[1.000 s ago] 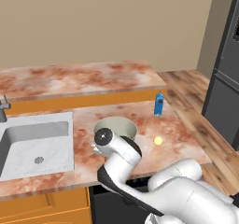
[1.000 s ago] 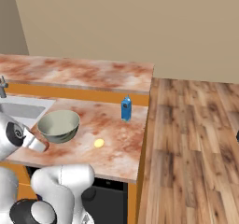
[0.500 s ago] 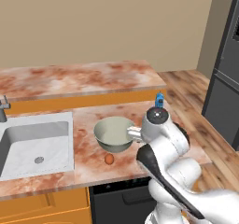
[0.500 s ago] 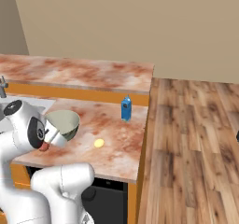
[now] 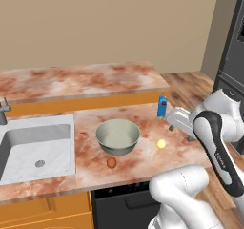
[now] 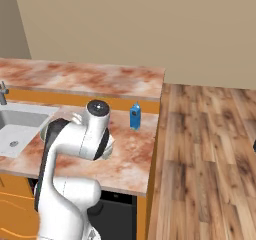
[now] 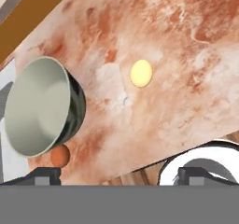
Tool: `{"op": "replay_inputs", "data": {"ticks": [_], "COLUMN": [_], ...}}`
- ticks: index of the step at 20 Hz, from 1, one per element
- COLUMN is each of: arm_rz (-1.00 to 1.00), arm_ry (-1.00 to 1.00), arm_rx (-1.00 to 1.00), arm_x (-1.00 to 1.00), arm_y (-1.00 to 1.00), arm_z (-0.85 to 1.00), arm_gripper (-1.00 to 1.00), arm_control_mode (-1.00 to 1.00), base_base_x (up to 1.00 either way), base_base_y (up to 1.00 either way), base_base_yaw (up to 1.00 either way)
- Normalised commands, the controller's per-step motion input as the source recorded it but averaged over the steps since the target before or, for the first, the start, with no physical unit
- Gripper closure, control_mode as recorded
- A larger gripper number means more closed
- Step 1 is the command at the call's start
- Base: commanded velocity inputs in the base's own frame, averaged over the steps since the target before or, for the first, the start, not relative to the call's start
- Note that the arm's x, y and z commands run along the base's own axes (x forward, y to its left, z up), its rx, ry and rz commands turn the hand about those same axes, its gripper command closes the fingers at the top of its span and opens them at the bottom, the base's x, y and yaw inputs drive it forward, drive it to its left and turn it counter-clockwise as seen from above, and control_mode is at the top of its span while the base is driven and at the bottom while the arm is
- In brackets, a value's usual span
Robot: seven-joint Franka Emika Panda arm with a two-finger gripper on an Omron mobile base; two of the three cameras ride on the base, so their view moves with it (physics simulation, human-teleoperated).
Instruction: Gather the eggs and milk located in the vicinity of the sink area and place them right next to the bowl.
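Note:
The pale grey-green bowl stands on the marble counter, right of the sink. A reddish-brown egg lies just in front of the bowl, close to its base. The pale yellow egg lies apart to the bowl's right. Behind it the blue milk carton stands upright. My gripper hovers open above the counter, right of the yellow egg and near the milk, holding nothing. In the hand view its wide-set fingertips frame only the yellow egg, with the bowl and the brown egg off at the left fingertip. The milk stands beyond my arm.
A grey faucet rises at the sink's back left. The counter ends just right of the milk, where wooden floor begins. A dark tall appliance stands at the far right. A raised counter ledge runs behind.
My arm has swung from the bowl's left front, across the counter, to its right side near the milk. The brown egg now shows in front of the bowl. The gripper stays open.

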Motion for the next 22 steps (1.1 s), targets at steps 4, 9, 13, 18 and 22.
{"op": "replay_inputs", "data": {"ticks": [4,9,13,18,22], "arm_rz": [0.06,0.01,0.0,0.0,0.0], "arm_ry": [0.0,0.1,0.15,0.03,0.02], "arm_rx": [0.11,-0.1,-0.17,-0.09,-0.15], "arm_x": [0.35,0.48,0.37,0.29,0.38], "arm_y": [-0.8,-0.12,0.01,0.09,0.11], "arm_z": [0.0,-0.02,0.0,-0.08,-0.25], "arm_gripper": [-1.0,-1.0,-1.0,-1.0,-1.0], "arm_control_mode": [-1.0,-1.0,-1.0,-1.0,-1.0], "base_base_x": [0.0,0.0,0.0,0.0,0.0], "base_base_y": [0.0,0.0,0.0,0.0,0.0], "base_base_yaw": [0.0,0.0,0.0,0.0,0.0]}}
